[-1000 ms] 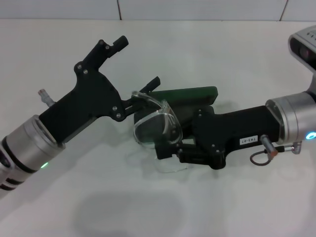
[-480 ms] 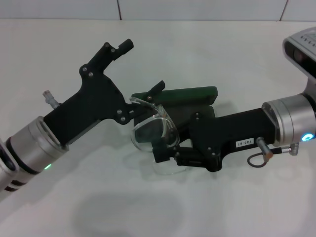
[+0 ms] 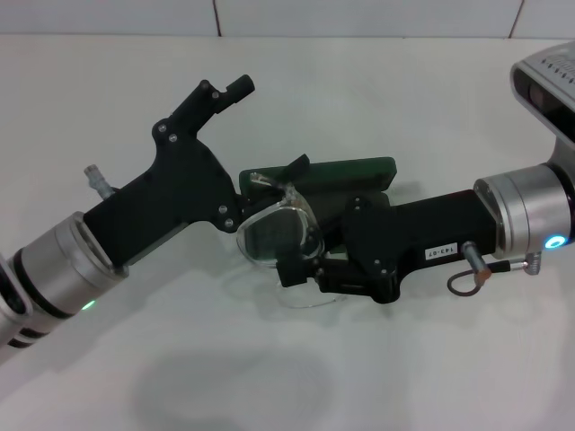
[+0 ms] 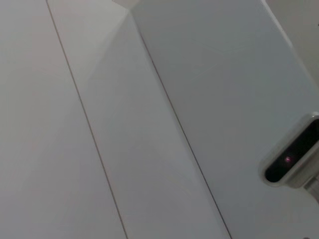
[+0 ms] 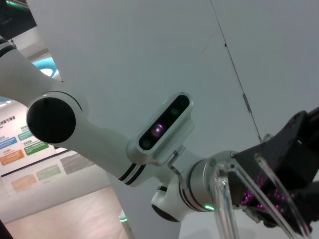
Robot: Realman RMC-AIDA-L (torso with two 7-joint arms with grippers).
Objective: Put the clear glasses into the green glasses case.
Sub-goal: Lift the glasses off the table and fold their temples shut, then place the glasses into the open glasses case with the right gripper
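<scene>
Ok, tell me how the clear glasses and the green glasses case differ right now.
The clear glasses are see-through with a curved lens; the green glasses case is opaque dark green and flat-lidded. The glasses are held up off the table by the right gripper; the case lies on the table behind them. The left gripper is open beside the case. Both things sit mid-table, between the arms.
</scene>
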